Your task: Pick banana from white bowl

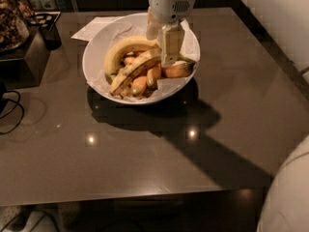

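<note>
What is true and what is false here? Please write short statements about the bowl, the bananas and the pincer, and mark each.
1. The pincer hangs over the right part of the white bowl. True.
2. The banana with the dark streak lies on the table. False: it lies in the bowl.
3. The bowl holds several bananas. True.
4. The bowl stands at the table's near edge. False: it stands toward the far side.

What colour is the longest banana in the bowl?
Dull yellow banana, brown-streaked edge; camera view. The gripper sits over the white bowl.
</note>
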### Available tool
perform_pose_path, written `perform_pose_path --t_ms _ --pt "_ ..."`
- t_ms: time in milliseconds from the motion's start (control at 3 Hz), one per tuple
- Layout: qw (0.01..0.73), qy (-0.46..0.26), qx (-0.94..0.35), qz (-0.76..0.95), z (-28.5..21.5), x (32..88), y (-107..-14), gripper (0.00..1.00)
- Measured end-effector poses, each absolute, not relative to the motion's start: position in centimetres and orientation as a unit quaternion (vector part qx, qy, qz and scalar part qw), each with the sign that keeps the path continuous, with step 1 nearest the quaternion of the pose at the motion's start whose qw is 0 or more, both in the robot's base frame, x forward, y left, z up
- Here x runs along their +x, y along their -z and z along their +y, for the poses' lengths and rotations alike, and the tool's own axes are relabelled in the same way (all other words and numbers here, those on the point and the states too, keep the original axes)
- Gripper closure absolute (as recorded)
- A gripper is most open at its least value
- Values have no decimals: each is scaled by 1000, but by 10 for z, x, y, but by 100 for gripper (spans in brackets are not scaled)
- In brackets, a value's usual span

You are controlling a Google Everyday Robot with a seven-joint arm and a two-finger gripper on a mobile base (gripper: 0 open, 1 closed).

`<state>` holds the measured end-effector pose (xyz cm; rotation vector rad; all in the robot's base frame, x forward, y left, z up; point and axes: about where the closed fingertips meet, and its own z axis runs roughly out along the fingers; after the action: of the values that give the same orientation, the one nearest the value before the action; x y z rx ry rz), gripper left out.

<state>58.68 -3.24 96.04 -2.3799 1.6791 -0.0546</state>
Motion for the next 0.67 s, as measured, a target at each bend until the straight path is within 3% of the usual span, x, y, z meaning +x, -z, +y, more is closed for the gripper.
perform_pose_path --t_ms 333,667 --pt "108 15 -814 570 -30 590 -954 37" --pt "97 1 -815 571 -28 589 -940 55"
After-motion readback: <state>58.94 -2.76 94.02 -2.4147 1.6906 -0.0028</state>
